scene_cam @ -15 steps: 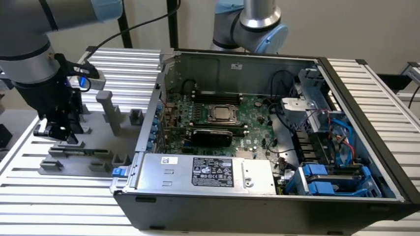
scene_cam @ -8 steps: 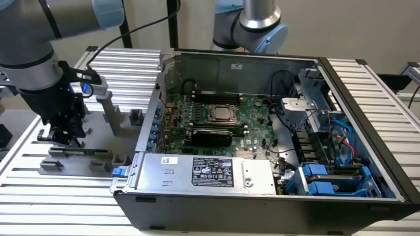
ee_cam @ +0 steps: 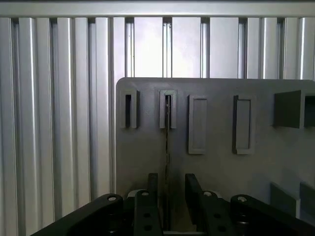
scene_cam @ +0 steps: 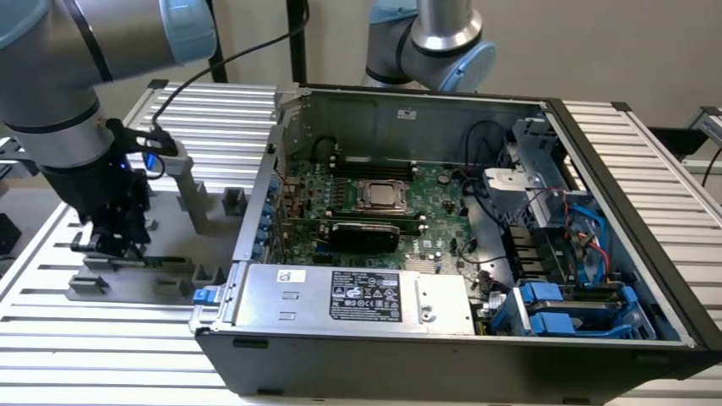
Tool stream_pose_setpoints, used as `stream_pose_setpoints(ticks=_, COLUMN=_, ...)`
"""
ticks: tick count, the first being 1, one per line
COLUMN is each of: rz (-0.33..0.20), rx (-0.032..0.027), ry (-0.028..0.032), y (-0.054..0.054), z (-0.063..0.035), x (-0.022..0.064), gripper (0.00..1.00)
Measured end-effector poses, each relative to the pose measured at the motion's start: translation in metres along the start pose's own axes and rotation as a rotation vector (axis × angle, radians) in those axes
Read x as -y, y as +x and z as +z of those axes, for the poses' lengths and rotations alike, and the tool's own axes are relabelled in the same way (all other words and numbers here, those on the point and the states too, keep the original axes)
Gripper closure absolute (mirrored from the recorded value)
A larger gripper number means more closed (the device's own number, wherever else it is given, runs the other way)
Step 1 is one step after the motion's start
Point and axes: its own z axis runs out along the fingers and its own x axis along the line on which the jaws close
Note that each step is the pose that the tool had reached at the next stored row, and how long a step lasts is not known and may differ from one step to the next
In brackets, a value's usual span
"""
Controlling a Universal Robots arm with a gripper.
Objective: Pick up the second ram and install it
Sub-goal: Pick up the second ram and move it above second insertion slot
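The second ram (ee_cam: 167,147) stands on edge in the gray fixture plate (ee_cam: 142,152), seen as a thin dark line whose far end sits in a slotted block (ee_cam: 162,110). My gripper (ee_cam: 171,191) is low over it and open. Its two black fingers (ee_cam: 153,189) straddle the stick with a gap on each side. In the exterior view the gripper (scene_cam: 113,245) hangs over the fixture (scene_cam: 124,286) at the exterior view's left, and the green stick (scene_cam: 161,261) pokes out beside it.
The open computer case (scene_cam: 451,338) sits to the exterior view's right of the fixture, with its motherboard (scene_cam: 440,190) and black memory slots (scene_cam: 378,162) behind the processor. A second arm (scene_cam: 434,42) stands behind the case. Ribbed aluminium table (ee_cam: 54,123) surrounds the fixture.
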Motion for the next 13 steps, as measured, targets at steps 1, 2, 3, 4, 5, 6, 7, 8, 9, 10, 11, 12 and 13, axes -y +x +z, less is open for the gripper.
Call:
stream_pose_setpoints(ticks=1, rz=0.000, rx=0.0000, ry=0.0001, y=0.000, z=0.0018, x=0.0000, gripper=0.64)
stream_pose_setpoints(ticks=2, rz=0.000, rx=0.0000, ry=0.0000, y=0.000, z=0.0036, x=0.0001, gripper=0.64)
stream_pose_setpoints(ticks=3, rz=0.000, rx=0.0000, ry=-0.0001, y=0.000, z=0.0055, x=0.0001, gripper=0.64)
stream_pose_setpoints(ticks=4, rz=0.000, rx=0.0000, ry=-0.0001, y=0.000, z=0.0074, x=0.0002, gripper=0.64)
stream_pose_setpoints(ticks=5, rz=0.000, rx=0.0001, ry=0.0000, y=0.000, z=0.0092, x=0.0002, gripper=0.64)
stream_pose_setpoints(ticks=6, rz=0.000, rx=0.0000, ry=0.0000, y=0.000, z=0.0110, x=0.0002, gripper=0.64)
stream_pose_setpoints(ticks=7, rz=0.000, rx=0.0000, ry=-0.0001, y=0.000, z=0.0127, x=0.0003, gripper=0.64)
stream_pose_setpoints(ticks=8, rz=0.000, rx=0.0000, ry=0.0001, y=0.000, z=0.0146, x=0.0003, gripper=0.64)
stream_pose_setpoints(ticks=9, rz=0.000, rx=0.0001, ry=0.0001, y=0.000, z=0.0165, x=0.0004, gripper=0.64)
stream_pose_setpoints(ticks=10, rz=0.000, rx=0.0001, ry=0.0001, y=0.000, z=0.0182, x=0.0004, gripper=0.64)
stream_pose_setpoints(ticks=11, rz=0.000, rx=0.0000, ry=0.0000, y=0.000, z=0.0201, x=0.0004, gripper=0.64)
stream_pose_setpoints(ticks=12, rz=0.000, rx=0.0000, ry=0.0001, y=0.000, z=0.0218, x=0.0005, gripper=0.64)
stream_pose_setpoints(ticks=13, rz=0.000, rx=0.0000, ry=0.0001, y=0.000, z=0.0229, x=0.0005, gripper=0.66)
